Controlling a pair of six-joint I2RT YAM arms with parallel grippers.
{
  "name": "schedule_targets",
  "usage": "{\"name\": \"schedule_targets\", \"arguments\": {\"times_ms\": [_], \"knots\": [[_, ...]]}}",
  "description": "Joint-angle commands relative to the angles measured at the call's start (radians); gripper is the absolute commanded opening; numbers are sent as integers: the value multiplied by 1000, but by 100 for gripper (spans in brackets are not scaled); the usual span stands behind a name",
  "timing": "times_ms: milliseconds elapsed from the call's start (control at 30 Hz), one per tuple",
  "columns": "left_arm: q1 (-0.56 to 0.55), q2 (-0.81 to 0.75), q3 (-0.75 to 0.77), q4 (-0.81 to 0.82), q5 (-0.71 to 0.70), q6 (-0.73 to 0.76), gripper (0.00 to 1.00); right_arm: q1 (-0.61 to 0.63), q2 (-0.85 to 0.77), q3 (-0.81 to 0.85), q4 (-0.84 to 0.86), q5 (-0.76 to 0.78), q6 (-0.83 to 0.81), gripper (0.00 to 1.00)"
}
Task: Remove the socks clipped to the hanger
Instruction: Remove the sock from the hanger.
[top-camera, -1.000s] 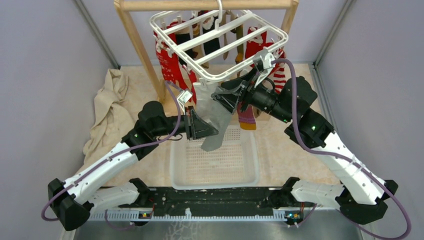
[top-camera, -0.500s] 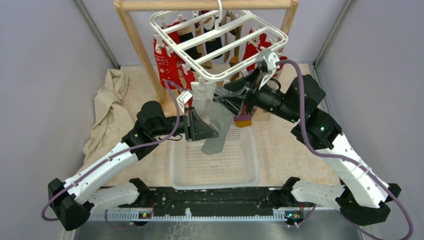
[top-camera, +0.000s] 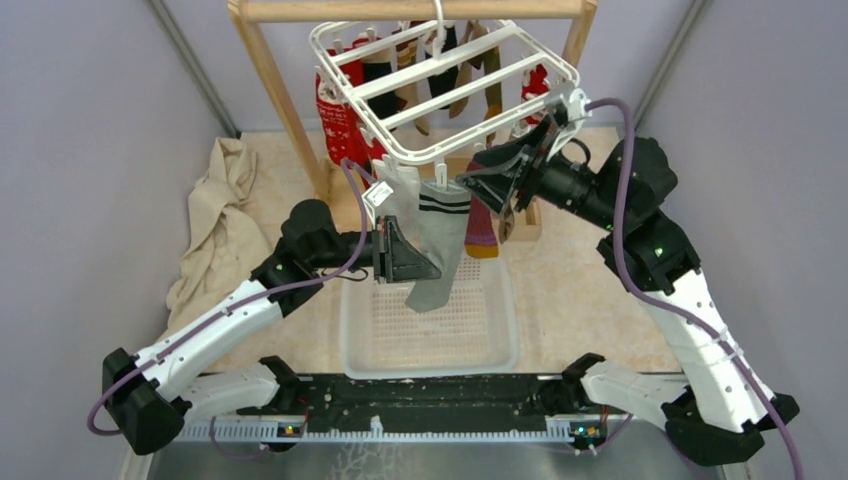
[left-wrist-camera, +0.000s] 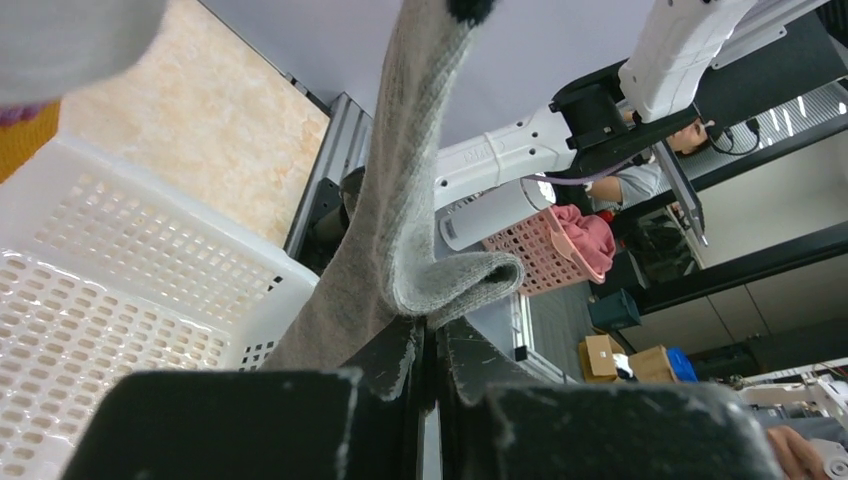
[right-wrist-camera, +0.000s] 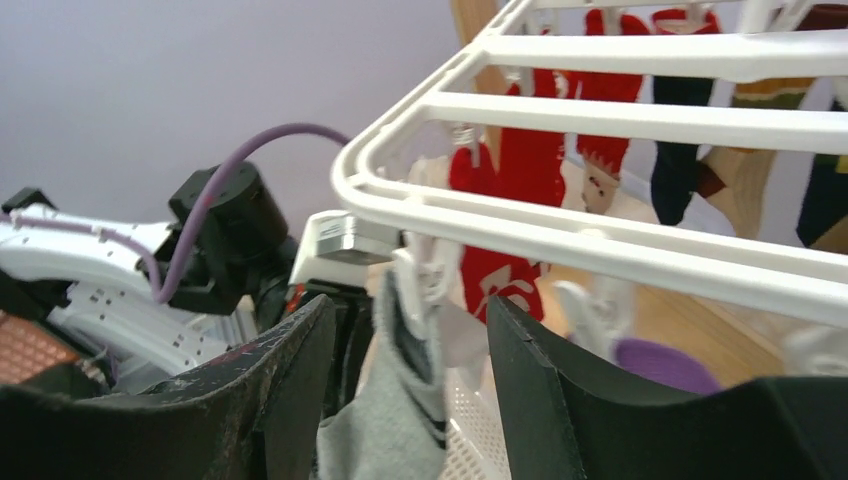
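The red, black and tan socks (top-camera: 345, 105) at the back of the white plastic slatted hanger (top-camera: 440, 66) are half hidden behind its bars. The small white clip (right-wrist-camera: 432, 275) on its front rail, which holds a grey fabric sock (top-camera: 437, 245) with dark cuff stripes, is blurred in the right wrist view. The right gripper (right-wrist-camera: 410, 312) stands spread just under that rail with its fingertips just to the right of the clip, while the left gripper (left-wrist-camera: 432, 345) pinches the sock's lower part above the far rim of the white perforated plastic basket (top-camera: 348, 330).
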Motion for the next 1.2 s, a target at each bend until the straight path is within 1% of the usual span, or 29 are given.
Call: {"name": "schedule_targets", "arguments": {"times_ms": [0, 333, 533, 833, 1033, 1167], "knots": [[0, -2, 16, 56, 39, -30, 9, -167, 12, -24, 156, -246, 156, 58], [0, 16, 2, 102, 64, -62, 9, -181, 109, -43, 296, -419, 235, 58], [-2, 31, 1, 121, 80, -73, 9, -181, 136, -66, 383, -476, 283, 57], [-2, 64, 2, 153, 104, -91, 10, -176, 143, -136, 505, -458, 348, 58], [-13, 85, 13, 167, 115, -97, 10, -152, 150, -147, 490, -394, 305, 59], [-25, 96, 21, 168, 117, -97, 10, -142, 168, -145, 515, -393, 309, 59]]}}
